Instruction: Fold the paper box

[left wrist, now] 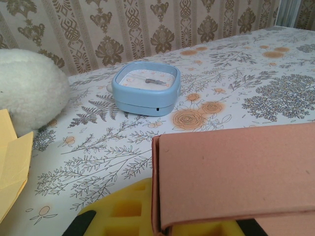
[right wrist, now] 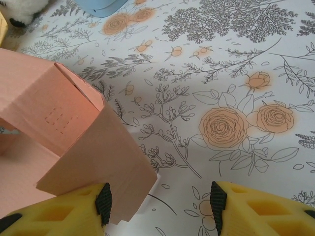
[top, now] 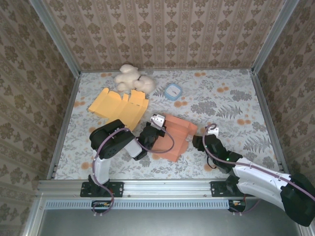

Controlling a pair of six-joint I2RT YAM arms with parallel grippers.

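the salmon paper box lies half-formed near the middle of the table, a little toward its near edge. it looks like light, thin card, stiff across each panel but apt to bend at the creases and crush under a hard pinch, so a panel edge beside a fold seems the best hold. the left gripper sits at its left panel; it clenches the card. the right gripper is half open, a flap corner against one finger. farther back lie a yellow card sheet, a blue case and a white plush.

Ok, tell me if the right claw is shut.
No, the right claw stands half open beside the box flap.
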